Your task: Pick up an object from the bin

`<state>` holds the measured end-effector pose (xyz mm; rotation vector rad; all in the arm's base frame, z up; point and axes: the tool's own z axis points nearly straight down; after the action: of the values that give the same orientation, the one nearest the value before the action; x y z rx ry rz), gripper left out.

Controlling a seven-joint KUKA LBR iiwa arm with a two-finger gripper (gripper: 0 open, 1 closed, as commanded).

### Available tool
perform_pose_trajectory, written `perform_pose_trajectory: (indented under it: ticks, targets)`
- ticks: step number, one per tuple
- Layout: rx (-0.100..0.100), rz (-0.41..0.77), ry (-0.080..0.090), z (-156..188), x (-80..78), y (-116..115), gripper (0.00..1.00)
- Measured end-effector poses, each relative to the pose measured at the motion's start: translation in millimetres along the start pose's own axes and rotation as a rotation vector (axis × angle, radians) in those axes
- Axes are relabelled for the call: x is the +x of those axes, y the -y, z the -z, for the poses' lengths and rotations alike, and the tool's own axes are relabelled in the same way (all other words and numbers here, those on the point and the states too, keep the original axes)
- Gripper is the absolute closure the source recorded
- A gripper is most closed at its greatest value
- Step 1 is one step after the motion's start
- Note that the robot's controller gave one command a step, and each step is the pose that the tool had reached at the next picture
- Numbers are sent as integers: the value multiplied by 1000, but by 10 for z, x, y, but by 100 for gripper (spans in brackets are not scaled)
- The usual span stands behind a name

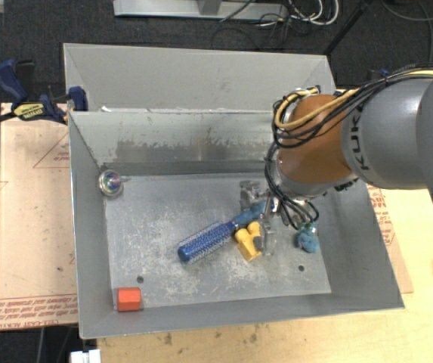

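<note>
In the camera view I have the hand (pixel 264 234) low in the bin (pixel 201 203), right of the middle of its floor, with the orange wrist cover and cables hanging above it. Its tip sits right at a small yellow piece (pixel 247 243), which lies touching the handle end of a blue bristled brush (pixel 210 241). The brush stretches from there toward the bin's left edge, slanting a little toward the near edge. The wrist hides too much from this angle, so I cannot tell whether the hand is released or clenched, nor whether the yellow piece is in its grip or merely beside it. A small teal lump (pixel 307 240) lies just beside the hand on the right-edge side, a red-orange block (pixel 128 299) rests in the near left corner, and a shiny ball (pixel 111 182) sits in the far left corner. I judge this to be the grasping step, at the bottom of the reach. The next move, as I read it, calls for a firm closure on the yellow piece and a straight lift, taking care not to drag the brush along.
</note>
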<state>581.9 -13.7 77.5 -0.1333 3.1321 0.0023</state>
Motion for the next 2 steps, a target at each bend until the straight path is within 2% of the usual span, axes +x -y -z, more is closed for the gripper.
perform_pose_trajectory:
  ticks: [1, 2]
  targets:
    - [1, 1, 16, 77, -54, -2, 100]
    - [1, 2, 0, 20, -4, 0, 0]
